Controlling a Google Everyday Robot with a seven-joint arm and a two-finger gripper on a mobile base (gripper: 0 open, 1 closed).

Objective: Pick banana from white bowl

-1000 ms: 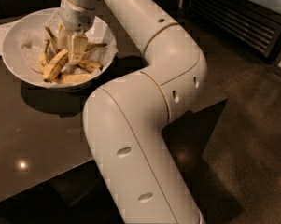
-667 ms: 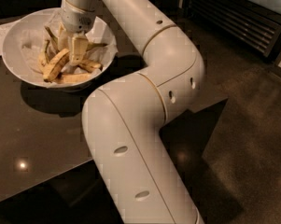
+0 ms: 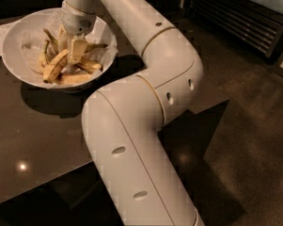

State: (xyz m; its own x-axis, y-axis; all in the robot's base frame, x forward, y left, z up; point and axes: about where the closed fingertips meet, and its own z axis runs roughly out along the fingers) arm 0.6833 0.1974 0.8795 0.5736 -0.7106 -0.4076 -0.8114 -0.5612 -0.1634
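The tool (image 3: 76, 48) is reaching down into the white bowl (image 3: 19, 44) on the desk (image 3: 33, 140), among the bananas. The banana (image 3: 54, 66) is lying just beside it. The tool may be pinching a smaller one, or pushing the bowl.

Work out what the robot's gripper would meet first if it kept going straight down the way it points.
The gripper points down into the wide glossy white bowl, so it would probably meet the pile of yellow, brown-blotched bananas first; which one is unclear.
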